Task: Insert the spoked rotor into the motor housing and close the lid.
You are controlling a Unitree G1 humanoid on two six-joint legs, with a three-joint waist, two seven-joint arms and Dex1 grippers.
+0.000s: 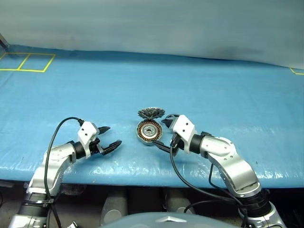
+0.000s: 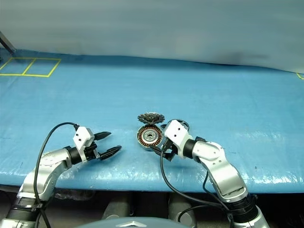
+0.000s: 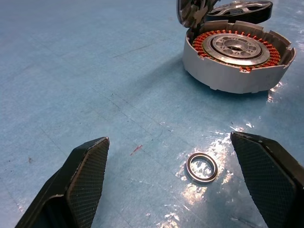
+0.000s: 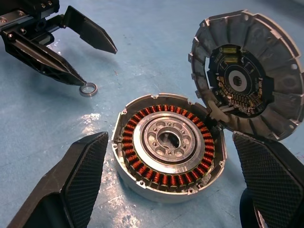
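Motor housing [image 4: 167, 142]: one; a round silver puck lying on the blue worktop [image 1: 228, 95], between the two grippers and nearer the right one.
Inside the housing: a ring of copper-coloured windings around a silver disc with a central hole and smaller holes around it; whether this disc is the spoked rotor I cannot tell.
Lid [image 4: 247, 76]: one; joined to the housing's edge and standing open, tilted up behind the puck, its dark inner face with gold contacts turned toward the right wrist camera and ribbed grey metal around the rim.
Small ring [image 3: 201, 167]: one; a thin metal ring lying flat on the worktop, apart from the housing, just in front of the left gripper's fingertips.
Left gripper [image 1: 108, 137]: one; fingers spread wide with nothing between them, low over the worktop, well to the left of the housing.
Right gripper [image 1: 164, 134]: one; fingers spread wide, one on each side of the housing in the right wrist view, holding nothing.
Yellow lines [image 1: 28, 64]: tape squares at the far left corner of the worktop.
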